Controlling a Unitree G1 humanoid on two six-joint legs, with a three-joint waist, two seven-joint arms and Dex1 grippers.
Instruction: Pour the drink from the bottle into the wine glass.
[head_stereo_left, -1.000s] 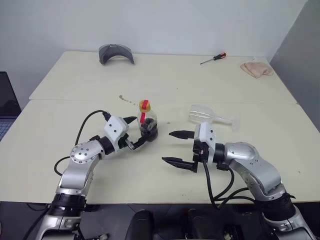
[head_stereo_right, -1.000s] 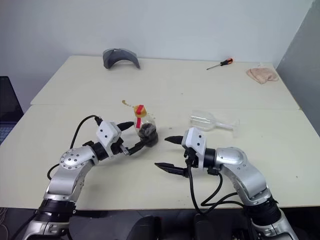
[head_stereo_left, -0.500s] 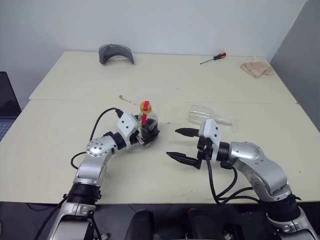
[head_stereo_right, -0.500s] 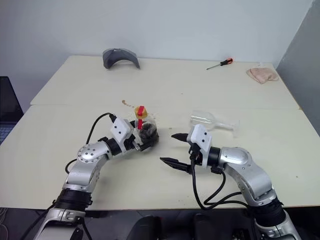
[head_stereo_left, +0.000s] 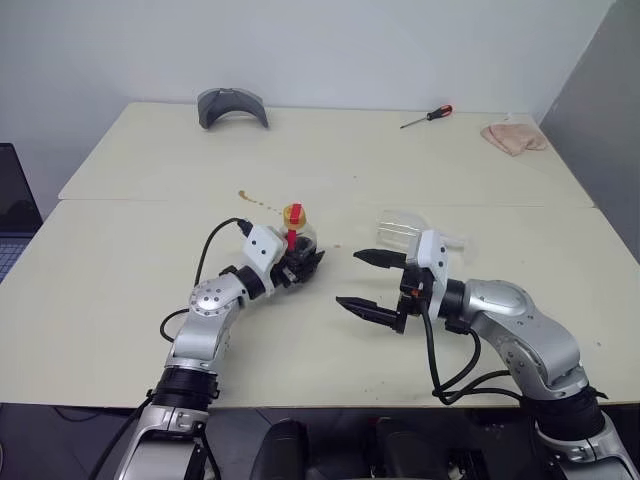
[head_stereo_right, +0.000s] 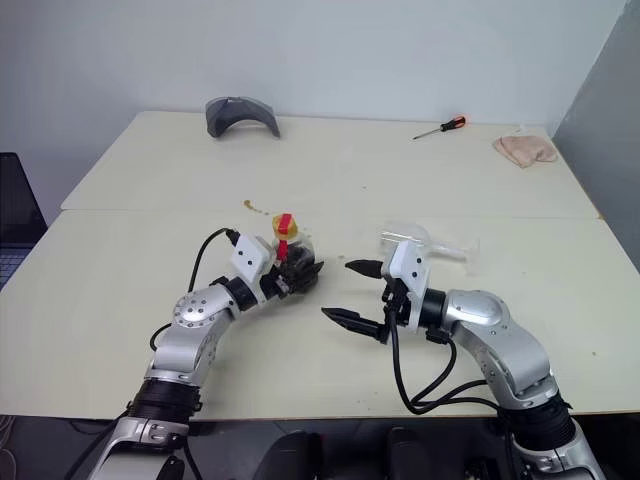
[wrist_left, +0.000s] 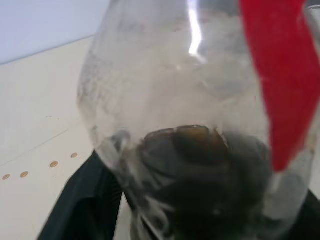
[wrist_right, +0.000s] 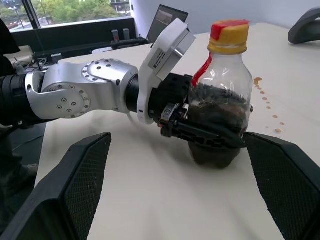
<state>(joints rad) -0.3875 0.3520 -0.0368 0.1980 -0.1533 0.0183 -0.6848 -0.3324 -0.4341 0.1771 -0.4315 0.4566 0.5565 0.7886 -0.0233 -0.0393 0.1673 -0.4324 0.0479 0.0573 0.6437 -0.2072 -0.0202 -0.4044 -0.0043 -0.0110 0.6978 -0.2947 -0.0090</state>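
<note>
The bottle stands upright mid-table, clear and squat, with a yellow cap and a red strap at the neck. The dark drink fills its lower half. My left gripper comes in level from the left, and its black fingers are closing around the bottle's lower body. The wine glass lies on its side to the right of the bottle, stem pointing right. My right gripper hovers open in front of the glass, pointing left at the bottle with nothing between its fingers.
A grey curved object, a red-handled screwdriver and a pink cloth lie along the table's far side. Brown spill drops mark the table behind the bottle. A laptop stands past the left edge.
My left gripper has slid right until the bottle sits between its fingers, and is now closing on the bottle's lower body. The right gripper has stayed open and nearly still.
</note>
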